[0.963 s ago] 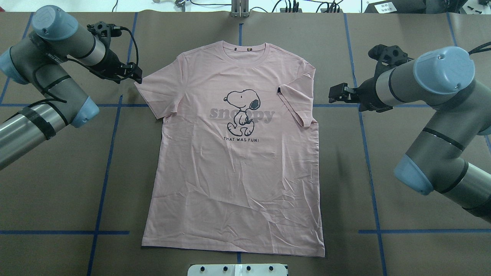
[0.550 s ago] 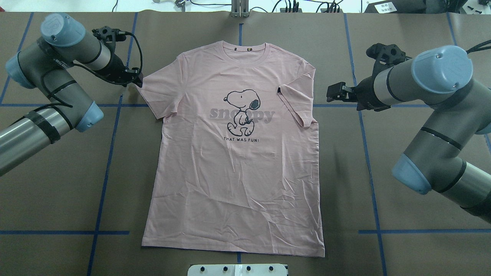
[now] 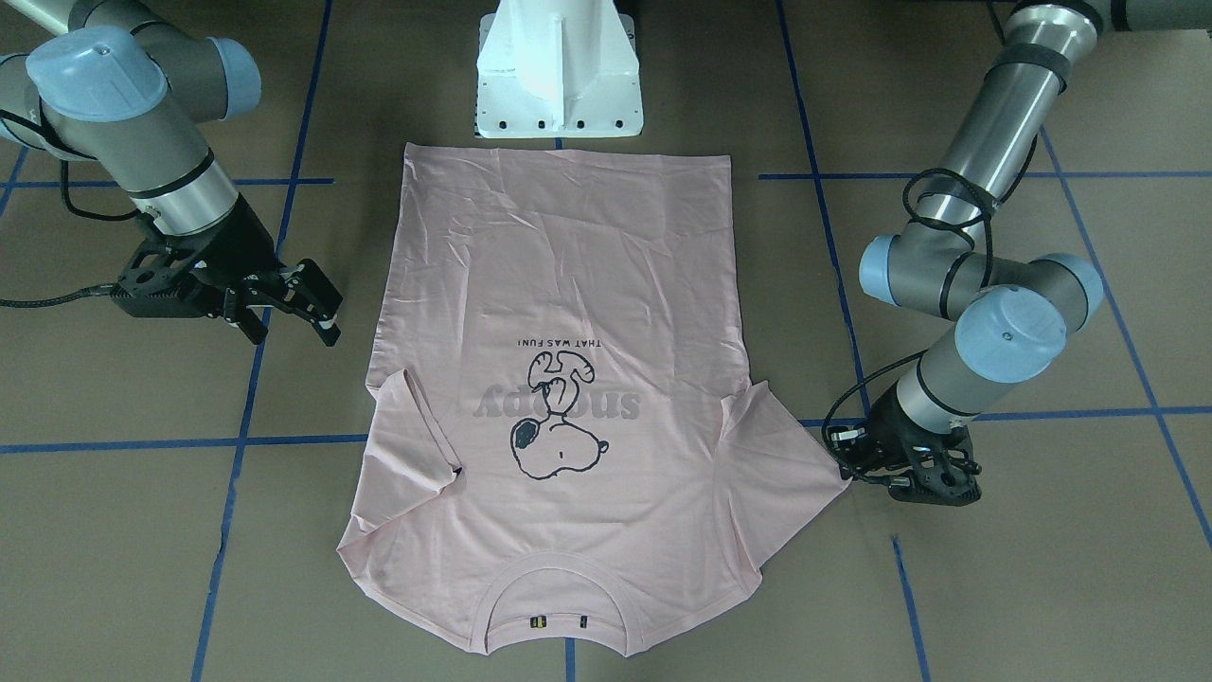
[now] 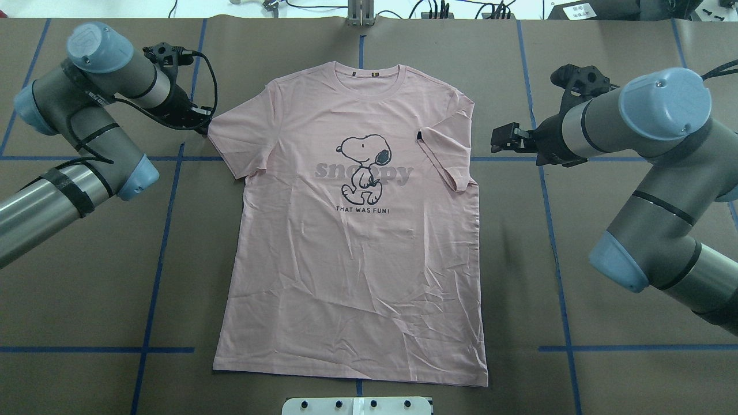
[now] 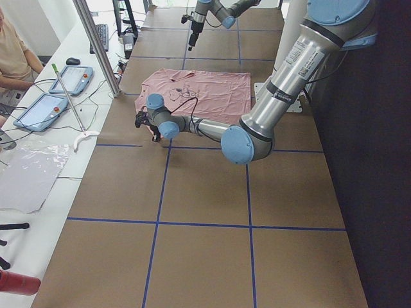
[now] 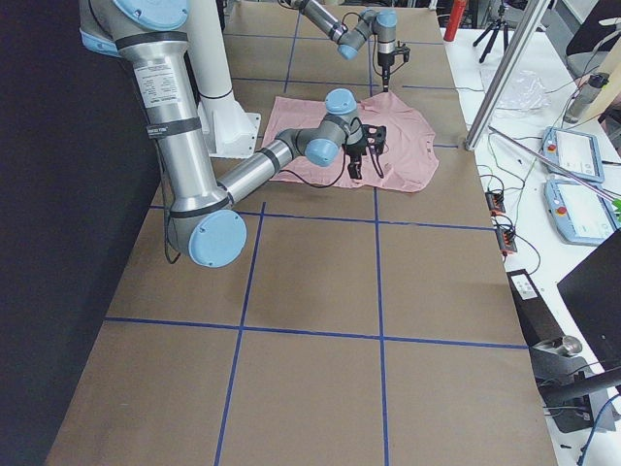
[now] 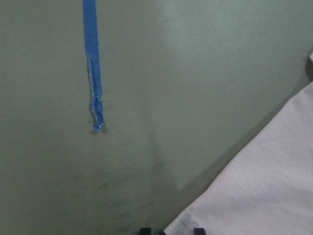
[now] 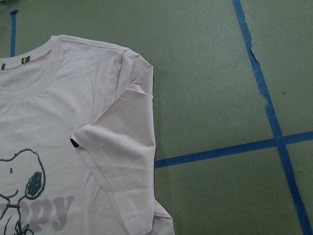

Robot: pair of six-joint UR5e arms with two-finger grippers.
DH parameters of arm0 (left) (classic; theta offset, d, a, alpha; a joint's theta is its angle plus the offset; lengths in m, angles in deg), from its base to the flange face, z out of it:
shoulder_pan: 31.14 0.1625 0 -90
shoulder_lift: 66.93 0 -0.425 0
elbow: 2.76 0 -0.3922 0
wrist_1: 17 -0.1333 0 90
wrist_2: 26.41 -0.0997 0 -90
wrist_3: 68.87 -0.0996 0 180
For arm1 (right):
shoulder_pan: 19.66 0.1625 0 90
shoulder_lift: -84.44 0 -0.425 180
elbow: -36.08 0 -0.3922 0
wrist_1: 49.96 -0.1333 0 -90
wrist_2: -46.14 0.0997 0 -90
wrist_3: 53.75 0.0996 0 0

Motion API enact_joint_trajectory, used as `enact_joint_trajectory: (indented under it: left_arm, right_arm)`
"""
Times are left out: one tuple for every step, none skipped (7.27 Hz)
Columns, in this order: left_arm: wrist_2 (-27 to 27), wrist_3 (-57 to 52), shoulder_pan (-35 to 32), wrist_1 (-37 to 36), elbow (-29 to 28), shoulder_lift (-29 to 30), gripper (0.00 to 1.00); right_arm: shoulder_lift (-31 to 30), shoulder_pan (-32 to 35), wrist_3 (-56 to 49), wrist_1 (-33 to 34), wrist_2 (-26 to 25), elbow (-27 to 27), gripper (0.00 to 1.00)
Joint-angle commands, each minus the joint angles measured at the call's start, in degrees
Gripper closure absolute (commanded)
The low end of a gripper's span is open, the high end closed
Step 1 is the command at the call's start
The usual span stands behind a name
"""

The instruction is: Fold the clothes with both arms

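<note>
The left jaws, on the left arm [image 4: 92,115], sit at the outer corner of the left sleeve [image 4: 228,144]; we see them a little apart, the corner between the tips, nothing pinched yet. The T-shirt [image 4: 351,259] lies flat, print up, on the tabletop [image 4: 86,300], its long axis pointing away from the robot. The right sleeve [image 4: 447,153] is folded inward, so the right jaws, wide open and empty on the right arm [image 4: 634,132], stand clear of it; we judge the left side nearer to a grasp.

T-shirt [image 7: 254,186] corner lower right; blue tape [image 7: 93,63] (frayed end) upper left.
</note>
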Motion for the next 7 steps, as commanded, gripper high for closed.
enact_joint_trajectory:
  left_arm:
    - [0.0, 0.0, -0.1, 0.2, -0.2, 0.8, 1.00]
    - [0.1, 0.1, -0.1, 0.3, 0.3, 1.1, 1.00]
    - [0.6, 0.4, -0.2, -0.9, 3.9, 1.1, 1.00]
    - [0.5, 4.3, -0.1, -3.4, 8.1, 1.2, 1.00]
    - [0.5, 11.8, 1.2, -4.2, 11.2, 2.1, 1.00]
    - [0.0, 15.4, 4.7, -4.2, 10.4, 4.2, 1.00]
    - [-1.1, 16.6, 5.8, -3.6, 4.5, 9.1, 1.00]
  right_arm:
    - [0.0, 0.1, 0.0, 0.0, 0.0, -0.2, 0.00]
    - [0.0, 0.0, 0.0, 0.0, 0.0, -0.2, 0.00]
    - [0.1, 0.0, 0.0, 0.0, 0.1, -0.3, 0.00]
    - [0.1, -0.1, 0.0, -0.4, -0.6, -0.3, 0.00]
    - [0.8, -0.3, 0.0, -1.0, -0.5, -0.2, 0.00]
    - [0.9, -0.3, 0.4, -2.2, -0.6, -0.1, 0.00]
    - [0.8, -0.2, 0.9, -3.3, -0.7, 0.0, 0.00]
